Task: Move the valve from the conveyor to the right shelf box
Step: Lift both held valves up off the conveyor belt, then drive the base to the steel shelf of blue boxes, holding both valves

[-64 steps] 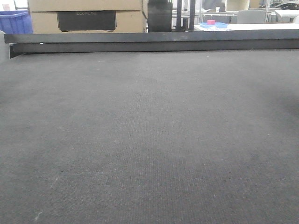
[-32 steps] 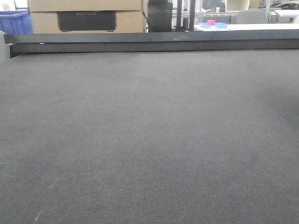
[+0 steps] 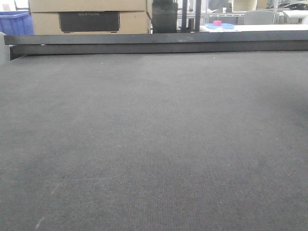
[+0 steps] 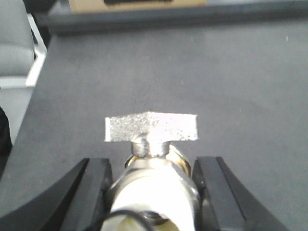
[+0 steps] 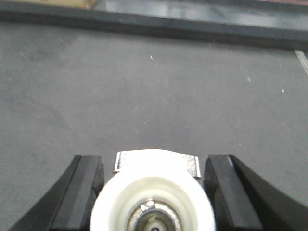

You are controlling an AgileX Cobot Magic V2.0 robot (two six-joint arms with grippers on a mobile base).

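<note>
Front: the conveyor (image 3: 154, 144) lies flat, with its rail (image 3: 154, 43) along the far edge.
Left wrist: my left gripper (image 4: 151, 163) squeezes a valve (image 4: 150, 127) above the conveyor.
Right wrist: my right gripper (image 5: 154, 161) squeezes a second valve (image 5: 153, 202) above the conveyor.

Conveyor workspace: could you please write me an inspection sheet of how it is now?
Surface: the conveyor, dark grey woven belt; dark rail along its far edge.
Job's things: left valve, silvery T-handle, in the left claw; right valve, white face, in the right claw; shelf box not seen.
Clutter: nothing seen on the belt.
Grippers: both claws look shut on their valves.
Cables: thin dark strand across the left valve's near end, unclear.
Surroundings: cardboard boxes, blue bin, blue tray behind the rail.
</note>
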